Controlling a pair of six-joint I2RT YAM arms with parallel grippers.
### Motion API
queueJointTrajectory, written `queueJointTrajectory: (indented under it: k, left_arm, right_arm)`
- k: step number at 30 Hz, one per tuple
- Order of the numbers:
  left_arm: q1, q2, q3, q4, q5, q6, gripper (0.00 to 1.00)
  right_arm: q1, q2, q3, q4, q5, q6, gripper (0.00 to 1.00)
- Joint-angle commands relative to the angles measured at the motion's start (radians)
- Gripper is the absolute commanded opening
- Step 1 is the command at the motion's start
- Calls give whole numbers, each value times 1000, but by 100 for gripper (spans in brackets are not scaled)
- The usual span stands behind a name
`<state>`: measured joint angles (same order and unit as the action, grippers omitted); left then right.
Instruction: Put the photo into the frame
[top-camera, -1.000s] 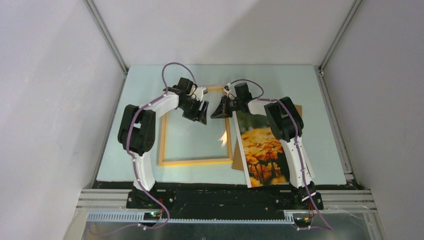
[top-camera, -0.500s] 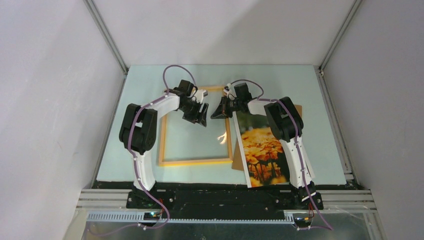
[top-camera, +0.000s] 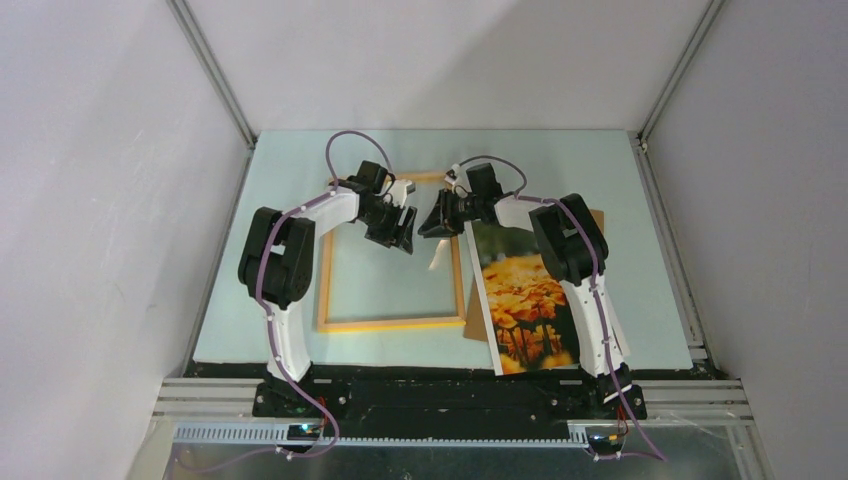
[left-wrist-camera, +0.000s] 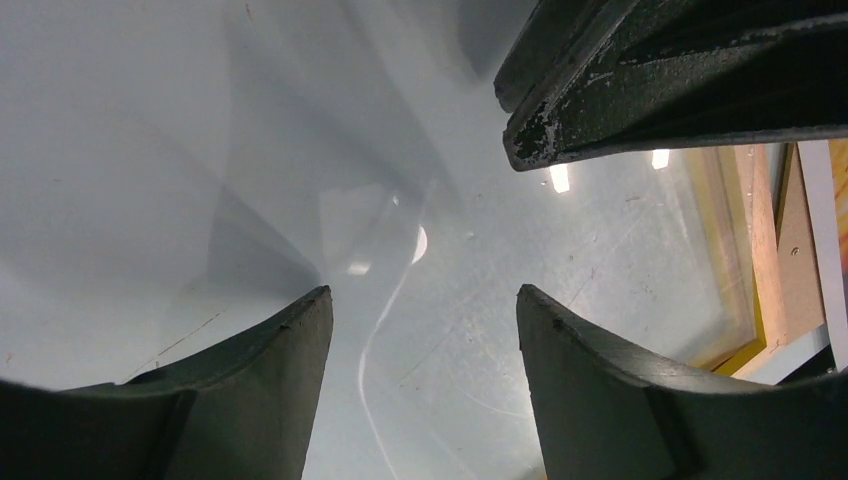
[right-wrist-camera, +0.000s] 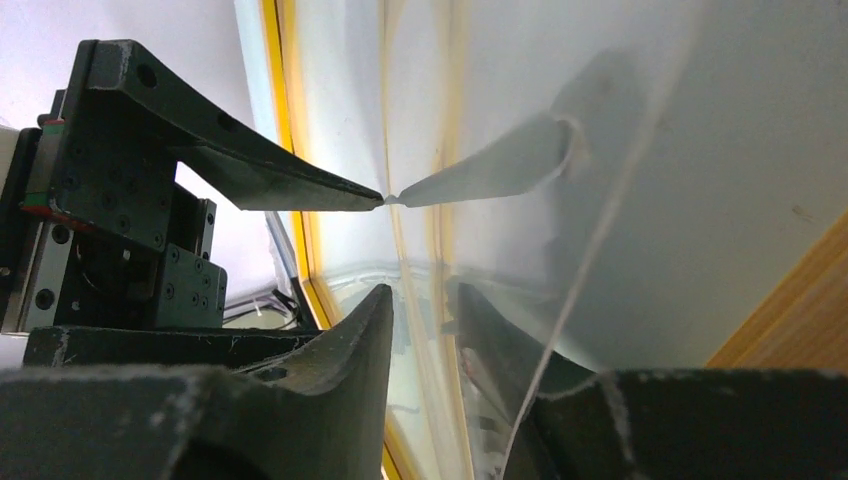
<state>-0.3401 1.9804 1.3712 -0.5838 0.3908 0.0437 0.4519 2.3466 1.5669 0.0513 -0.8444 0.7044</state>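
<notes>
**Top view:** The frame (top-camera: 390, 324) lies flat under both grippers, with its glass pane (top-camera: 385, 280) glinting. The left gripper (top-camera: 403, 238) and right gripper (top-camera: 428, 228) almost meet over the pane's far part. The photo (top-camera: 525, 300) lies nearer than the right gripper, just outside the frame, on a brown backing board (top-camera: 597, 216). Since a second ago, the right gripper has started opening its jaws.

**Left wrist:** Its jaws are spread wide over the glass and grip nothing. The right gripper's fingers (left-wrist-camera: 680, 100) crowd in ahead.

**Right wrist:** Its jaws stand narrowly apart at the pane. The left gripper's fingertip (right-wrist-camera: 300, 185) touches the glass ahead.
</notes>
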Motion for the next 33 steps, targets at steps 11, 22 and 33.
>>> queueJointTrajectory:
  k: [11,22,33]
  left_arm:
    - [-5,8,-20,3,-22,-4,73]
    - [-6,8,-19,4,-25,-4,73]
    - [-5,-4,-19,3,-30,-5,73]
  right_arm:
    - [-41,-99,21,-107,58,-101,42]
    - [-82,-158,-15,-146,77,-152,43]
    - [-126,-228,-51,-167,95,-209,45]
